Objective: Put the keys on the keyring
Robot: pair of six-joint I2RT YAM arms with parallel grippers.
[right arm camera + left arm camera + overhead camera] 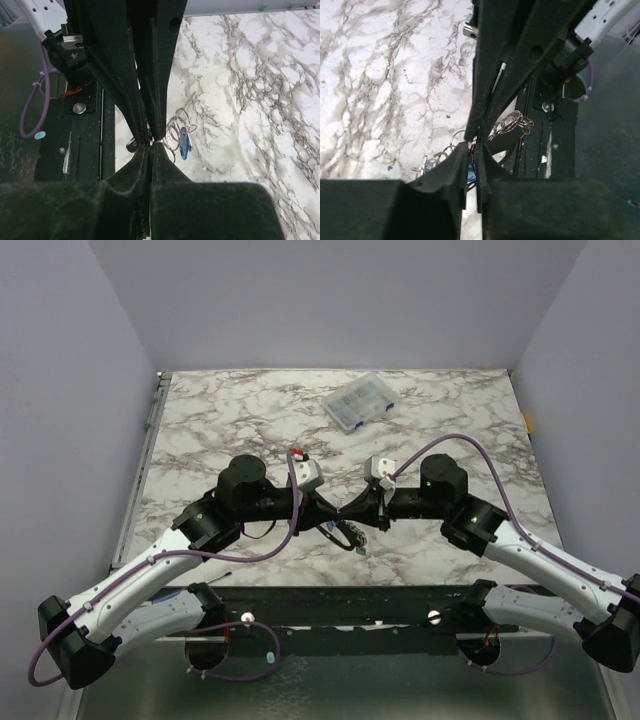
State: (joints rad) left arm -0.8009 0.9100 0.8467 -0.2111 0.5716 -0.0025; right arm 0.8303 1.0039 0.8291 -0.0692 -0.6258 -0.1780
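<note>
Over the grey-veined marble worktop point(230, 420), near its front edge, I am watching the left hand point(149, 136) and right hand point(151, 149) meeting tip to tip, the right pinched fully together and the left slightly open, with the keyring point(176, 131), thin silvery loops, and a blue-headed key point(185, 143) showing just beside those tips.

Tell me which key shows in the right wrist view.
A blue key, among metal rings beside the shut right gripper; the green key is out of that view.

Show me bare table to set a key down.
Bare marble: left of the clear box out to the table's left edge, and right of the box toward the far right corner. Crowded: near centre, where the left arm and right arm meet over the keys and keyring.
</note>
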